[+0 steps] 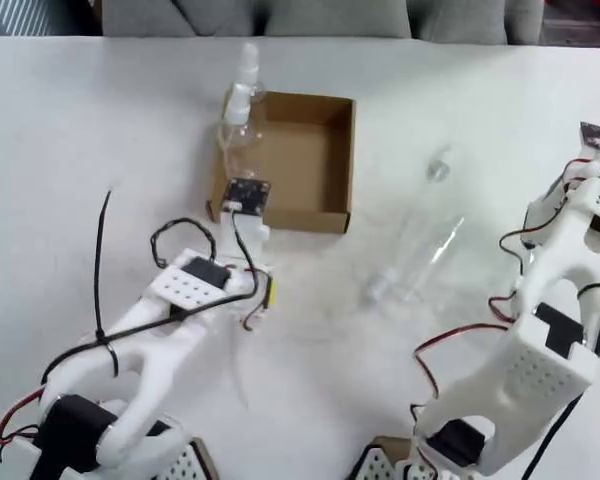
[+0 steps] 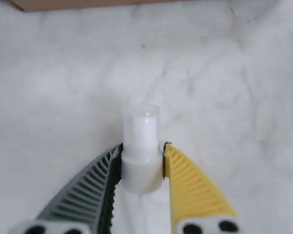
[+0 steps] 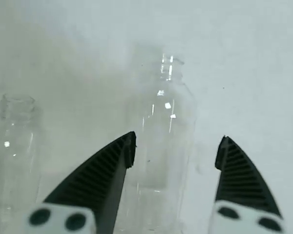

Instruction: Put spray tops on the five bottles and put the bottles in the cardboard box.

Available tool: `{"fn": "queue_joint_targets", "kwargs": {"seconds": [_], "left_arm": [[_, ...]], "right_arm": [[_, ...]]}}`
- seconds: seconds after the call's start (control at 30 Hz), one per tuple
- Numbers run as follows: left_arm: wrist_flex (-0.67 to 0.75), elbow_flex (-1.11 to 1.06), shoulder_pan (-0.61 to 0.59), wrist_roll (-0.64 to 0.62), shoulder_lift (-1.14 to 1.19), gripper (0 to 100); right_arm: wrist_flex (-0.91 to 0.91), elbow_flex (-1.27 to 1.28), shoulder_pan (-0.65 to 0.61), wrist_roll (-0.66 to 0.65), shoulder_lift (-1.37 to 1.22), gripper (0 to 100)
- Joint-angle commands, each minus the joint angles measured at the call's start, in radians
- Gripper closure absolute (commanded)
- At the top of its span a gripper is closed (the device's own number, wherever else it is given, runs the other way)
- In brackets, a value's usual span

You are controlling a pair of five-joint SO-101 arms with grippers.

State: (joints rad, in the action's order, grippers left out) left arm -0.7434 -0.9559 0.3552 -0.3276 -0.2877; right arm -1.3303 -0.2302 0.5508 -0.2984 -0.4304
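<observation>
White tabletop (image 1: 100, 110), cardboard box (image 1: 300, 150) at far middle. Left gripper (image 2: 142, 147) pinches a white spray top (image 2: 140, 131) by its collar, near the box. Right gripper (image 3: 177, 141) jaws spread, framing a clear uncapped bottle (image 3: 163, 122) lying on the table. Risk: the round bottle may roll as the jaws close, and the top would then miss its neck.

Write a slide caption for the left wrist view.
Left tool shut on a white plastic spray top, white table behind, edge of the brown cardboard box beyond.
</observation>
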Motion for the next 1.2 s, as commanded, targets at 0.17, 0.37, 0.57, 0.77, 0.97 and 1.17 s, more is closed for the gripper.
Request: {"fn": "queue_joint_targets", "kwargs": {"seconds": [0.17, 0.37, 0.57, 0.77, 0.97, 1.17], "left_arm": [[0.017, 0.005, -0.005, 0.011, -0.05, 98], [0.017, 0.005, -0.005, 0.011, -0.05, 98], [0.017, 0.005, -0.005, 0.011, -0.05, 98], [0.018, 0.005, -0.005, 0.011, -0.05, 98], [0.018, 0.005, -0.005, 0.011, -0.05, 98], [0.018, 0.005, -0.005, 0.011, -0.05, 98]], "right_arm": [[-0.038, -0.164, 0.002, 0.009, -0.15, 75.7], [-0.082, -0.282, 0.008, 0.011, -0.263, 75.7], [-0.088, -0.364, 0.002, 0.017, -0.364, 75.8], [-0.15, -0.477, 0.001, 0.009, -0.42, 87.8], [-0.272, -0.649, 0.001, 0.009, -0.417, 96.1], [-0.403, -0.879, -0.015, 0.009, -0.394, 98.2]]}}
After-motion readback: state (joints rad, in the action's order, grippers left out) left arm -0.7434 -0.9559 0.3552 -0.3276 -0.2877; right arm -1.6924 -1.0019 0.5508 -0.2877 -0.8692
